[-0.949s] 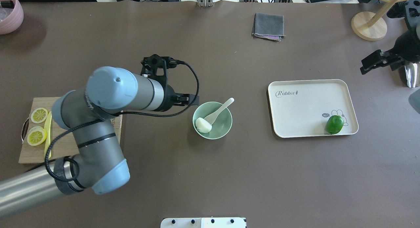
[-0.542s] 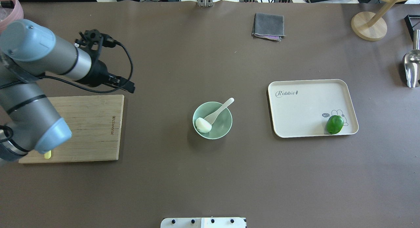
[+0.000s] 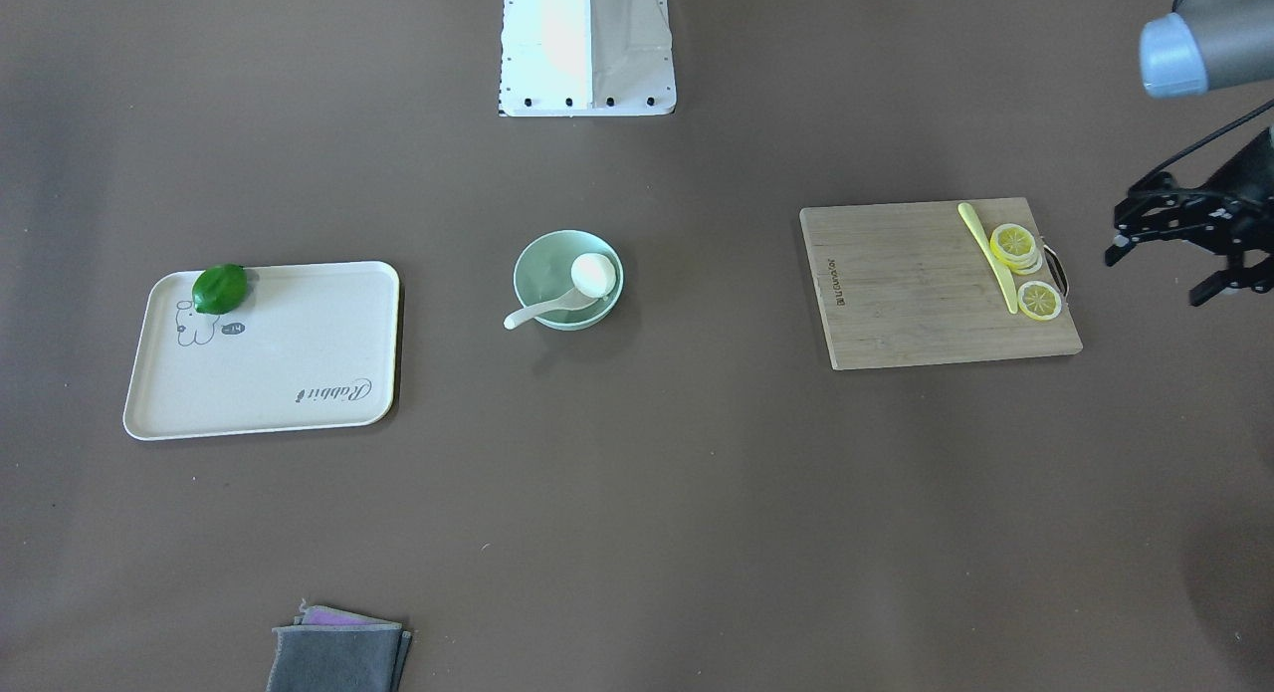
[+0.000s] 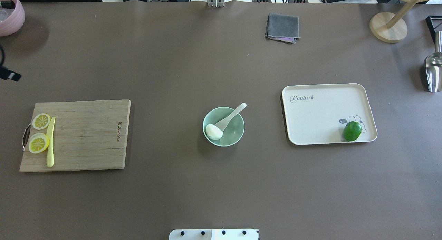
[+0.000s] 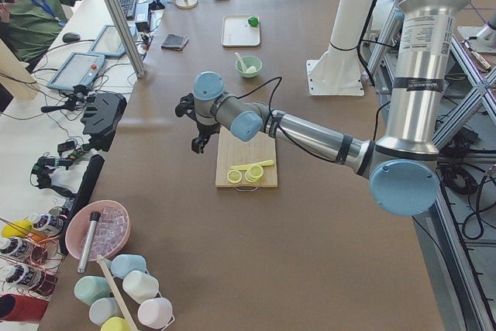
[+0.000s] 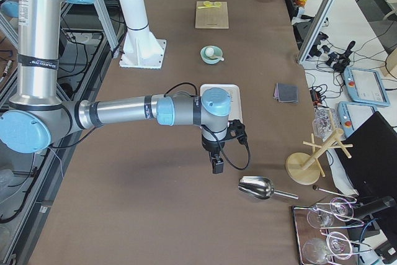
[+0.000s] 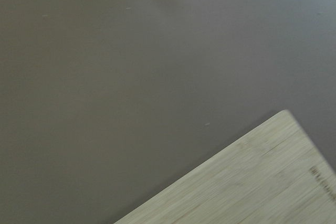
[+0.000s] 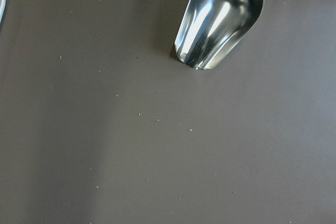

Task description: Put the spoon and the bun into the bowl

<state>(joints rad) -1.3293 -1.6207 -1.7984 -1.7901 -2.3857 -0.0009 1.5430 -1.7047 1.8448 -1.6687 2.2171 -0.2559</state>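
The mint-green bowl (image 4: 240, 128) stands at the table's middle. The white bun (image 4: 213, 131) lies inside it on its near-left side. The white spoon (image 4: 232, 115) rests with its scoop in the bowl and its handle over the far-right rim. The front-facing view shows the same bowl (image 3: 543, 248), bun (image 3: 593, 273) and spoon (image 3: 535, 312). My left gripper (image 3: 1155, 279) is open and empty, far off past the cutting board's end. My right gripper (image 6: 217, 163) shows only in the exterior right view, near the metal scoop; I cannot tell whether it is open or shut.
A wooden cutting board (image 4: 86, 136) with lemon slices (image 4: 38, 142) and a yellow knife (image 4: 50, 143) lies at left. A cream tray (image 4: 321, 112) with a green lime (image 4: 352, 131) lies at right. A grey cloth (image 4: 282, 27), a metal scoop (image 4: 432, 72) and a wooden stand (image 4: 387, 27) sit farther back.
My left arm has swung away from the bowl to the left, out of the overhead view, uncovering the cutting board. My right gripper left the overhead view's right edge earlier. Bowl, bun and spoon have not moved.
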